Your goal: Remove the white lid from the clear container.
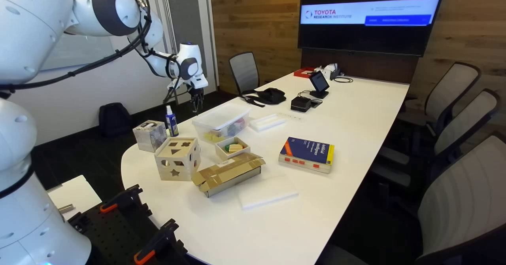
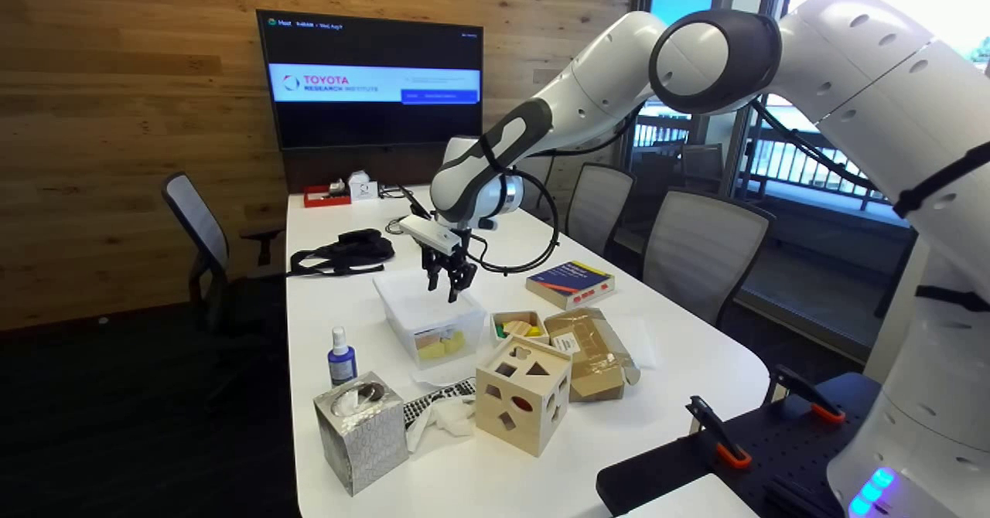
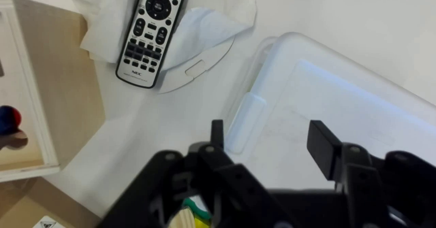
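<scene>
Fingers (image 3: pixel 322 149) wide, the empty gripper (image 3: pixel 268 140) hangs lower centre in the wrist view, presumably to pinch the white lid (image 3: pixel 354 98).

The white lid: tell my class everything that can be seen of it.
The white lid is a plastic-looking rectangle with rounded corners, a border framing its flat middle and a bluish sheen in the wrist view. A pale tab sits at one end; whether it is fastened cannot be told. The lid lies level atop the clear container, covering it. The open pincer hangs over the lid, apparently without touching.
</scene>
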Motion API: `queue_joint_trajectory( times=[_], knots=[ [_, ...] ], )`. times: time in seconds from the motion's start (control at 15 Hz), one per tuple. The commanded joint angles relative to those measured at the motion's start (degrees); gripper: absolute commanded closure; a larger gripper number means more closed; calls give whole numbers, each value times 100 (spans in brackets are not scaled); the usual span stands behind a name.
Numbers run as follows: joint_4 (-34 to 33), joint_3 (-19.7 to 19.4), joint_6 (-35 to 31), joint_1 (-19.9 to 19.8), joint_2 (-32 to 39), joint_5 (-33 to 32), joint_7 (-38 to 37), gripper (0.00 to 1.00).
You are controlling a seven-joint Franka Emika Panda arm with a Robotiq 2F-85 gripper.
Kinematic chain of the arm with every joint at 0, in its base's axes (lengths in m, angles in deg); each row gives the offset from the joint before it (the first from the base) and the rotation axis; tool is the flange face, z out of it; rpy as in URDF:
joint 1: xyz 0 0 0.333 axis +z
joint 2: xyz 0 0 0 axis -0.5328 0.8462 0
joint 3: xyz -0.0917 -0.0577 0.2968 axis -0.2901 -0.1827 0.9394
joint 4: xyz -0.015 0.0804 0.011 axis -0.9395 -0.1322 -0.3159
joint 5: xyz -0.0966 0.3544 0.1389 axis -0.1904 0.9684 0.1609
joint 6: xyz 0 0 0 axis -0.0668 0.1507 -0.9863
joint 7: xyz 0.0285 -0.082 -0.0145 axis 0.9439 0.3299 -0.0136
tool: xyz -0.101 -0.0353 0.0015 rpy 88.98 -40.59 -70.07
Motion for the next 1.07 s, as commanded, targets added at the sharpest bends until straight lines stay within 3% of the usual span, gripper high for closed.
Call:
queue_joint_trajectory(
  times=[0.0, 0.07, 1.0],
  knots=[
    [-533, 178, 364, -252, 352, -35, 384, 4],
    [-669, 214, 427, -305, 466, -13, 502, 0],
    [-2445, 218, 1221, -338, 1806, -28, 966, 0]
  ],
)
